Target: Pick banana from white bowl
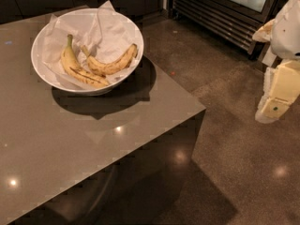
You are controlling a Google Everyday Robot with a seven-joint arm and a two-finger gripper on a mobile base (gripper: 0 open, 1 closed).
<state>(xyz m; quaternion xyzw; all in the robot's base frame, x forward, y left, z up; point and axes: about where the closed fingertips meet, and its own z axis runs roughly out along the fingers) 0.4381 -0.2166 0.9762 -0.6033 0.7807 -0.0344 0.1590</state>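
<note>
Banana [112, 64] lay inside the white bowl [35, 55] on the crumpled paper [108, 29], in the bowl's right half. Its underside touched the brighter second banana [77, 69]. Gripper [275, 104] hung well right of the bowl, out over the floor [225, 125], nowhere near the fruit; it was open. Handling guess: light, soft, bruises easily (heavy brown mottling suggests ripe), skin reasonably grippy. Best hold looked like mid-body, across the curve, gentle squeeze, clear of the neighbour and the paper.
</note>
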